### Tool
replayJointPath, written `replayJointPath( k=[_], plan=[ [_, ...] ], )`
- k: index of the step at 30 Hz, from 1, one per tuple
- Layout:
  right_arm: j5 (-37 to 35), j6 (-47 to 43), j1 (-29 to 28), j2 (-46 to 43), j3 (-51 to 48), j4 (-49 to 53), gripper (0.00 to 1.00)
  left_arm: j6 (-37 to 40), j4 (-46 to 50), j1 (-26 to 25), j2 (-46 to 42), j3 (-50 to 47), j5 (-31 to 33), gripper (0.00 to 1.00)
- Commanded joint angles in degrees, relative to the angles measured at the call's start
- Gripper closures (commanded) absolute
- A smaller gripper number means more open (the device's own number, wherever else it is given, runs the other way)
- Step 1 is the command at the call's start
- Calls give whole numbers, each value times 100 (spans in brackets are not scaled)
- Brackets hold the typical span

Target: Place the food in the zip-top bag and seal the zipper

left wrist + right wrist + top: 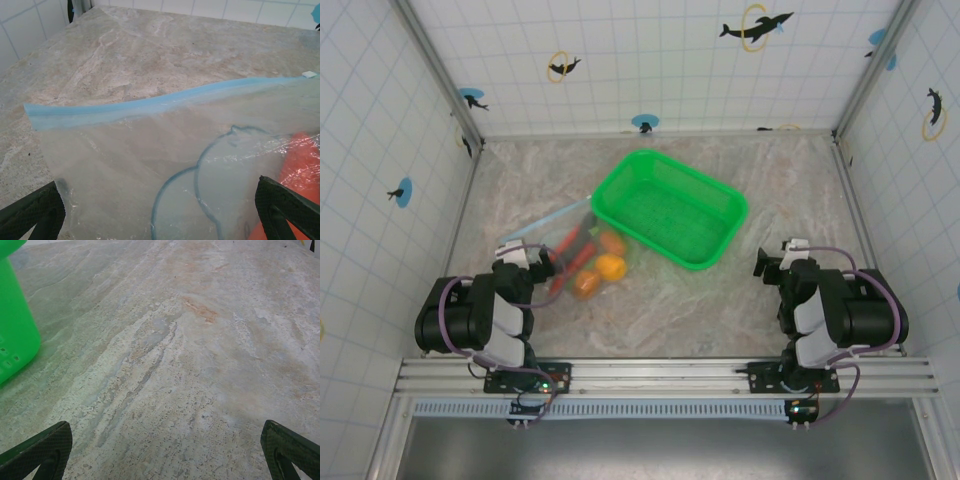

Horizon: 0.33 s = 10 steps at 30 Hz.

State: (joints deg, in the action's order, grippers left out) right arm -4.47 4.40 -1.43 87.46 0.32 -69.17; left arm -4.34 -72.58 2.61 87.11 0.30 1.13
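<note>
The zip-top bag (542, 243) was seen lying flat on the surface (720, 300), toward the left front. Its zipper (545, 222) ran along the far-left edge; whether it was pressed closed could not be told. The food (590, 262) was bunched at the bag's right end, a round yellow-orange fruit (611, 267) and a brownish-orange oval (585, 284) nearest the front. Whether every piece was enclosed could not be told. The left claw (525, 258) was held released, spread wide over the bag's near-left corner, with nothing grasped. The right claw (780, 262) was likewise released above bare surface. A green mesh basket (720, 250) stood just beyond the bag.

In the left wrist view, the blue zipper (150, 105) crossed ahead of the left claw (160, 215), and clear printed plastic of the bag (150, 160) lay between the fingers.
</note>
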Motion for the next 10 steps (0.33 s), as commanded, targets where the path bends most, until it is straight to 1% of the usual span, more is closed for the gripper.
replayJointPath(
  k=[1,10],
  plan=[
    [-12,-47,25,-19,-13,-250,0,63,-126,-37,-4,-30,63,2],
    [-1,-45,29,-19,0,-238,0,65,-121,-24,-2,-28,41,2]
  ],
)
